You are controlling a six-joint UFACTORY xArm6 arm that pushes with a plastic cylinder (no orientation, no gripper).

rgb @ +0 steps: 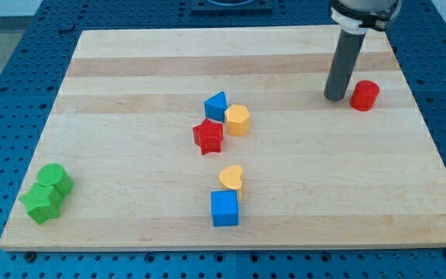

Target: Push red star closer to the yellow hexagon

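Eight blocks sit on the pale wooden board point(130, 77) over blue pegboard point(6, 77).

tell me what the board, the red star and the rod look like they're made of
Board: pale wood, smooth, with lengthwise grain and plank stripes showing. Red star: probably painted wood or plastic, with flat, even colour and a matte look; the picture leaves it open. Rod: dark grey, plain and dull, maybe plastic or coated metal. My tip rests beside the red cylinder, far from the star.
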